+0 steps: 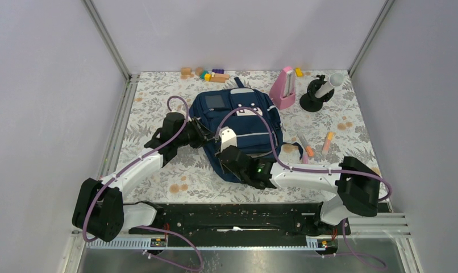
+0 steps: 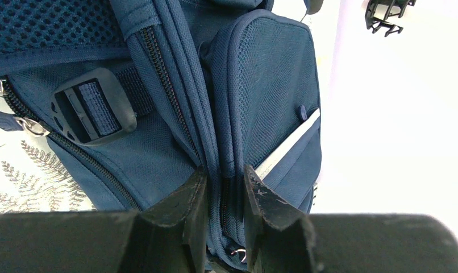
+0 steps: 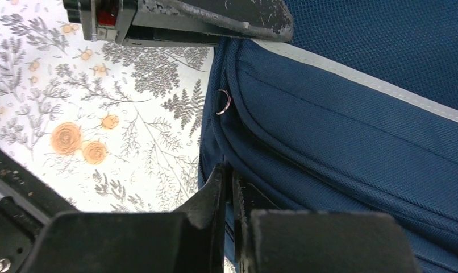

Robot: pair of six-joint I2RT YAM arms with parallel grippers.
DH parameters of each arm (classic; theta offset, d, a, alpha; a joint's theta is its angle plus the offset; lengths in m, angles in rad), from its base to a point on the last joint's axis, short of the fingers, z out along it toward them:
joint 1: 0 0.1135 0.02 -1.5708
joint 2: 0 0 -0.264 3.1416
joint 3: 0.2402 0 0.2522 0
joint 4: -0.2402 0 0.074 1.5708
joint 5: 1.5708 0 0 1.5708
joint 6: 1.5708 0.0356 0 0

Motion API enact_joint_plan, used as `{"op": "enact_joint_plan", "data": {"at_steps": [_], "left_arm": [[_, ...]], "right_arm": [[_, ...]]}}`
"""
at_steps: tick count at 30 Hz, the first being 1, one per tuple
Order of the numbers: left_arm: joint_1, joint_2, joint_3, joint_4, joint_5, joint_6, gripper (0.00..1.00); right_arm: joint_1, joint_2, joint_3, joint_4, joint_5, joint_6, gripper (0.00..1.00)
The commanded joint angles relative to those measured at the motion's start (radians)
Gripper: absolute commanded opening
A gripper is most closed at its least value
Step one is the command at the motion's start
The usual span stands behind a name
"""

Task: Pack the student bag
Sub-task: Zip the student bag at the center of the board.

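Note:
The student bag point(image 1: 246, 116), navy with thin white stripes and a white patch, lies flat in the middle of the floral table. My left gripper point(image 1: 199, 132) is at the bag's left side. In the left wrist view it point(image 2: 224, 173) is shut on a fold of the bag's zipper seam point(image 2: 215, 142). My right gripper point(image 1: 231, 152) is at the bag's near left edge. In the right wrist view it point(image 3: 228, 172) is almost fully shut, with a thin strip of the bag's blue edge point(image 3: 329, 142) between its jaws. A small metal ring point(image 3: 223, 102) hangs on the seam above it.
A pink wedge-shaped object point(image 1: 283, 88) and a black stand with a white-tipped piece point(image 1: 319, 92) are at the back right. Coloured blocks point(image 1: 207, 74) lie at the back. Two markers point(image 1: 306, 147) point(image 1: 328, 141) lie right of the bag. Walls enclose the table.

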Motion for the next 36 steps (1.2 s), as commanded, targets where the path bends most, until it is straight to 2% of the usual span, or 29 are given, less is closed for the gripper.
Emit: {"op": "enact_joint_plan", "data": {"at_steps": [1,10,28,36], "left_arm": [[0.020,-0.041,0.069,0.033,0.067,0.053,0.00],[0.057,-0.023,0.092,0.007,0.072,0.086,0.00],[0.155,-0.005,0.109,-0.037,0.111,0.129,0.00],[0.186,0.032,0.138,-0.055,0.122,0.152,0.00]], "right_arm": [[-0.037,-0.075,-0.002,-0.022,-0.060,0.060,0.00],[-0.037,-0.120,-0.037,-0.071,-0.127,0.099,0.00],[-0.037,-0.190,-0.135,-0.071,-0.088,0.119,0.00],[-0.037,-0.211,-0.140,-0.101,-0.119,0.116,0.00]]}}
